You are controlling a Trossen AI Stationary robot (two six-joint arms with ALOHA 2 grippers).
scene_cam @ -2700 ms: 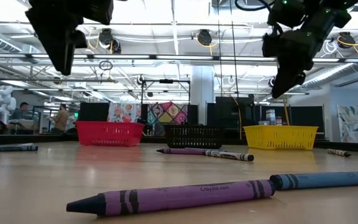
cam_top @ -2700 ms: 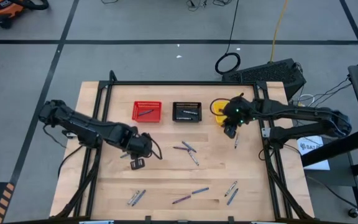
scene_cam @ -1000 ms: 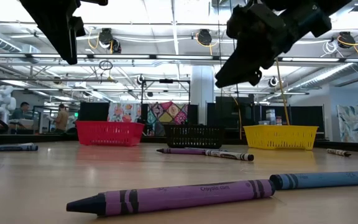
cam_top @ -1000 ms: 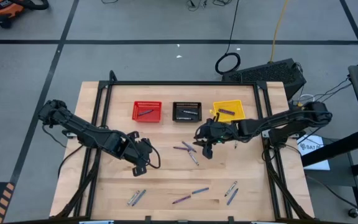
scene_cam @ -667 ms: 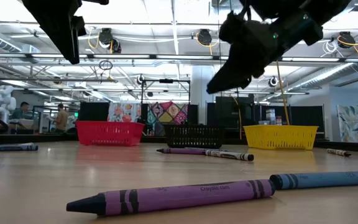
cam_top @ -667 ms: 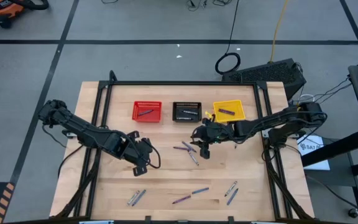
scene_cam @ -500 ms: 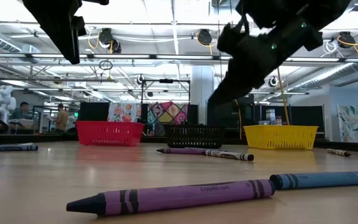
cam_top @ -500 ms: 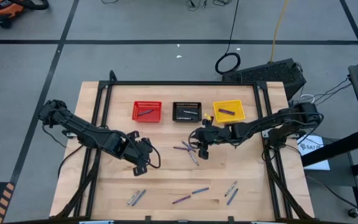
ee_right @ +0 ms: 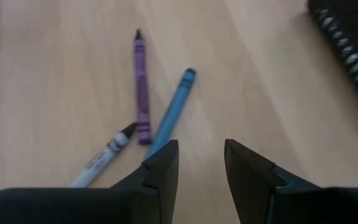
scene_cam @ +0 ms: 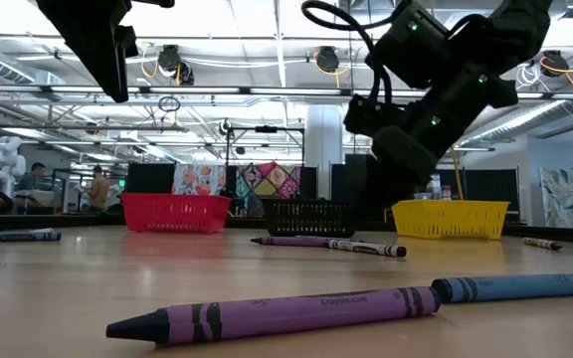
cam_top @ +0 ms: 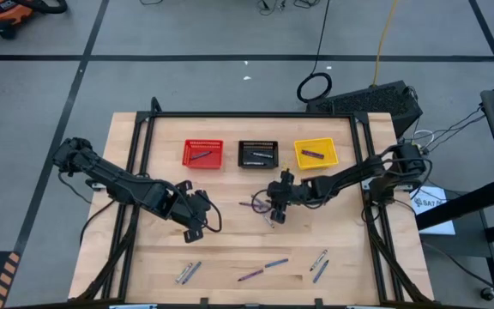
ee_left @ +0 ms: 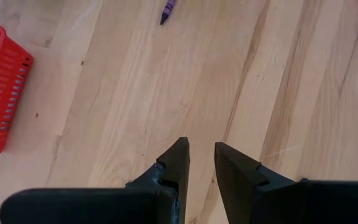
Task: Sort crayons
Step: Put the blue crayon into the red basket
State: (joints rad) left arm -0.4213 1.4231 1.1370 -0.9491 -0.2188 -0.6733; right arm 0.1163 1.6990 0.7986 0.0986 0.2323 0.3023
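Hovering low over the middle of the bench (cam_top: 230, 249), the right pincer (ee_right: 201, 163) has its two dark fingers parted with a clear gap and nothing between them. Just ahead of its tips lie three crayons: a purple crayon (ee_right: 141, 88), a blue crayon (ee_right: 172, 111) whose lower end runs behind one finger, and a grey crayon (ee_right: 103, 158) whose tip touches the purple one's end. Beyond the pincer, toward the far edge, stands the black basket (cam_top: 258, 154), with the yellow basket (cam_top: 316, 154) to one side of it and the red basket (cam_top: 202, 154) to the other; each holds a crayon or two.

The left pincer (ee_left: 201, 155) hangs above bare wood, well apart from the right one, fingers slightly parted and empty. A purple crayon tip (ee_left: 168, 10) lies ahead of it and the red basket's corner is off to its side.

More crayons lie scattered near the front edge of the bench: a pair (cam_top: 187, 272) near the left pincer, a purple and blue pair (cam_top: 262, 269) in the middle, and another pair (cam_top: 319, 265) on the right arm's side.
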